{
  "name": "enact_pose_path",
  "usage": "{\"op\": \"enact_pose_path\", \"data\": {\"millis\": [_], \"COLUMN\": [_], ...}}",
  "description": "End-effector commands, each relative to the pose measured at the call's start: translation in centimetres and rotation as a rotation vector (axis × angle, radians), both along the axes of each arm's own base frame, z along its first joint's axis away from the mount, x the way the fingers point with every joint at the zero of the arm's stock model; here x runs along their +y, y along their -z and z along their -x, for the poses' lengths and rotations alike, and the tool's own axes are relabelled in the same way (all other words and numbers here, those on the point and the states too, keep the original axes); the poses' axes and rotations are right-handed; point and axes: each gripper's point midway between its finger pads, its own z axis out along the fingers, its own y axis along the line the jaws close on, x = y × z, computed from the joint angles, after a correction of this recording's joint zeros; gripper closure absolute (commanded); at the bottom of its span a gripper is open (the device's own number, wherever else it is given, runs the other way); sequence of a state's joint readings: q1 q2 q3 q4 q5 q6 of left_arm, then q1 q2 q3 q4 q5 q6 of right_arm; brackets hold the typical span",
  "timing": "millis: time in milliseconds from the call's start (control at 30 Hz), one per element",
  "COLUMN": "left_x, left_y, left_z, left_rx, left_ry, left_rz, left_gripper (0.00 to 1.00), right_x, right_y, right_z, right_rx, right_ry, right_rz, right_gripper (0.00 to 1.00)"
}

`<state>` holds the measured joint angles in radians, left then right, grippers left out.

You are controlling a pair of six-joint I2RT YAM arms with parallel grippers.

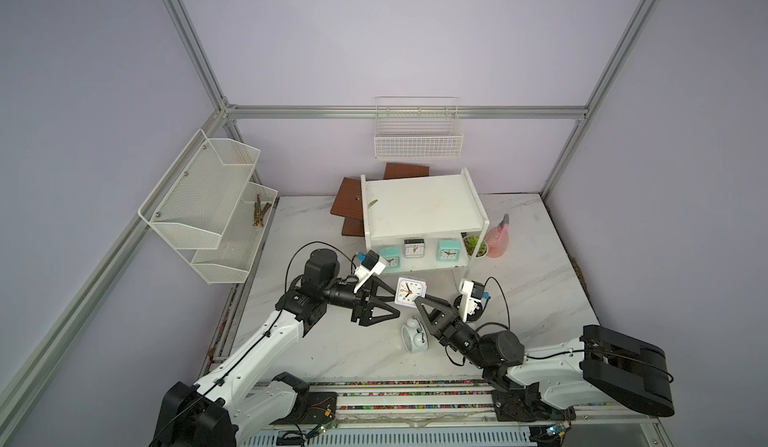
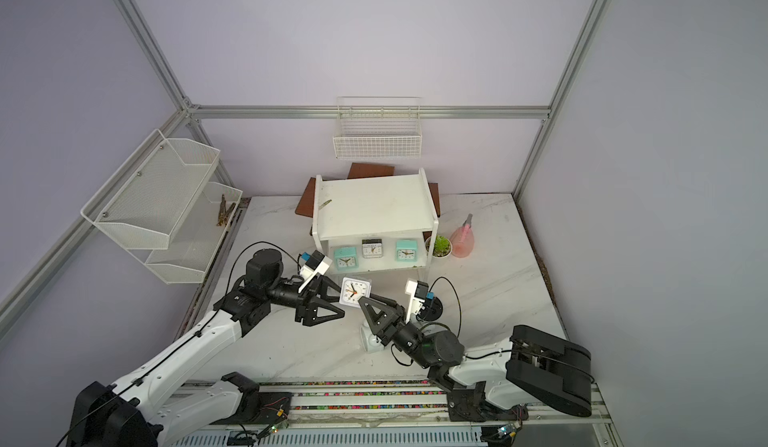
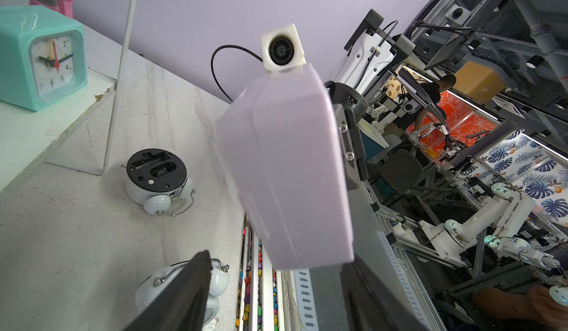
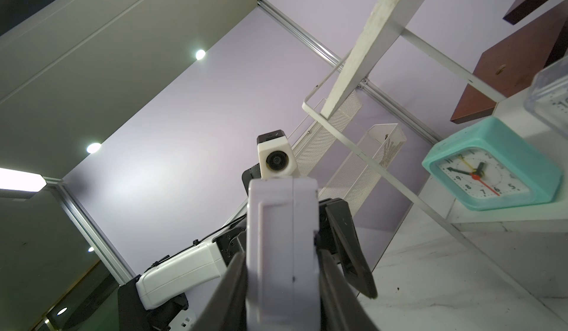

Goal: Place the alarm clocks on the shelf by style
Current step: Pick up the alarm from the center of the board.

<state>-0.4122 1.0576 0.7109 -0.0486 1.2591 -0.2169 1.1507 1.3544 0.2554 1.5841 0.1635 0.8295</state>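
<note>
The right gripper's [image 1: 420, 300] fingers pinch the white square clock [image 1: 410, 292] tight, holding it above the table. The left gripper's [image 1: 397, 303] fingers, at its nine o'clock, straddle it half-wide without gripping. The shelf [image 1: 419, 204] stands at twelve o'clock.

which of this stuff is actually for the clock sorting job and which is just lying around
Job: white shelf, two mint clocks, grey square clock, lifted white square clock, two twin-bell clocks on the table.
Lying about: pink spray bottle, potted plant, brown boards, wire basket, mesh rack.
</note>
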Motion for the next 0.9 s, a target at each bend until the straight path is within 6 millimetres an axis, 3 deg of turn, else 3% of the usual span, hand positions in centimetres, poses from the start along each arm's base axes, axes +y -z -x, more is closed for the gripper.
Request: {"op": "enact_pose_path", "data": {"millis": [0,167,633,767,867], "left_x": [0.1,0.1,0.0,0.0,0.2], "left_y": [-2.2,-2.2,-1.8,-1.4,-0.8], "left_z": [0.2,0.3,0.2,0.0,-0.2], "left_rx": [-0.050,-0.050,-0.043,-0.033,-0.034], "left_ry": [0.028,0.033,0.040,0.038,0.026], "left_rz": [0.044,0.047,0.044,0.027,-0.018], "left_gripper": [0.34,0.35,0.63,0.73,0.78], "right_x": [0.0,0.4,0.6,0.5,0.6], "right_y": [-1.5,-0.5,0.9,1.6,3.7], "right_z": [0.3,-0.1,-0.4,-0.5,-1.0], "right_rx": [-0.021,-0.003,-0.005,-0.041,-0.039], "right_ry": [-0.011,-0.005,0.024,0.056,0.086], "right_rz": [-0.063,-0.038,0.014,0.063,0.216], "right_gripper": [0.71,0.71,0.69,0.54,0.41]}}
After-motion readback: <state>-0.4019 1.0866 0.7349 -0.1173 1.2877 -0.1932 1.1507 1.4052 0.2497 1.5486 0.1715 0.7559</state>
